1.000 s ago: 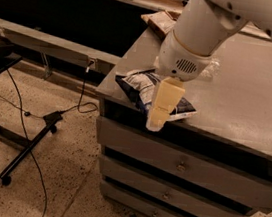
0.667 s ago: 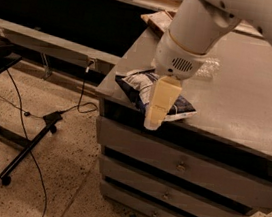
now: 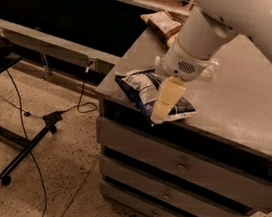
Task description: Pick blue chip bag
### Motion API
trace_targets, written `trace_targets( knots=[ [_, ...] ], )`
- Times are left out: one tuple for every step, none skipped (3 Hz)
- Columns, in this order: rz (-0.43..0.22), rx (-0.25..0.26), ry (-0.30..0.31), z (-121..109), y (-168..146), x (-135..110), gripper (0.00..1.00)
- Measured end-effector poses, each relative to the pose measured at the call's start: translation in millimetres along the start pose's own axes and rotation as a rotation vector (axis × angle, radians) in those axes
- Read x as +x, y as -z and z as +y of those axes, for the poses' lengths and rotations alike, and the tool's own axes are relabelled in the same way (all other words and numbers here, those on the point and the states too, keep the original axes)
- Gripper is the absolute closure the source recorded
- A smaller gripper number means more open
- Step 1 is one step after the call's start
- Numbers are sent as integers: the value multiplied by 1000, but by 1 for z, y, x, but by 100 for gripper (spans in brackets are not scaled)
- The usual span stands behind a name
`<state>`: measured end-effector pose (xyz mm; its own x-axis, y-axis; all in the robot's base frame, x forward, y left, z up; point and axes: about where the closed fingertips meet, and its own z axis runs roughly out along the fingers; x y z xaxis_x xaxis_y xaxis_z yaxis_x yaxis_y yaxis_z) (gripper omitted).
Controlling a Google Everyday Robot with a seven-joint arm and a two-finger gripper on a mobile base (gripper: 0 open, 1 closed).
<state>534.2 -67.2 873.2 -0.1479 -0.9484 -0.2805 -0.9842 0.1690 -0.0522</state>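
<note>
The blue chip bag [image 3: 141, 87] lies flat near the front left corner of the grey cabinet top [image 3: 239, 90]. It is dark navy with a white printed panel. My gripper [image 3: 162, 111] hangs from the white arm right over the bag's middle. One cream finger [image 3: 166, 99] shows in front of the bag, its tip down at the cabinet's front edge. The other finger is hidden behind it. The right part of the bag sticks out past the finger.
A brown-and-yellow snack bag [image 3: 160, 22] lies at the back left of the cabinet top. A clear bottle [image 3: 208, 69] lies behind my wrist. Drawers [image 3: 183, 165] face front below. A black stand [image 3: 27, 148] and cables [image 3: 78, 103] lie on the floor at left.
The arm has shifted slightly right and down over the bag. The bag has not moved.
</note>
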Motion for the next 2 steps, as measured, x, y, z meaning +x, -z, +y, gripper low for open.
trace_targets(
  knots=[
    [-4, -15, -44, -14, -17, 17, 0],
    [-4, -20, -51, -16, -22, 20, 0]
  ],
)
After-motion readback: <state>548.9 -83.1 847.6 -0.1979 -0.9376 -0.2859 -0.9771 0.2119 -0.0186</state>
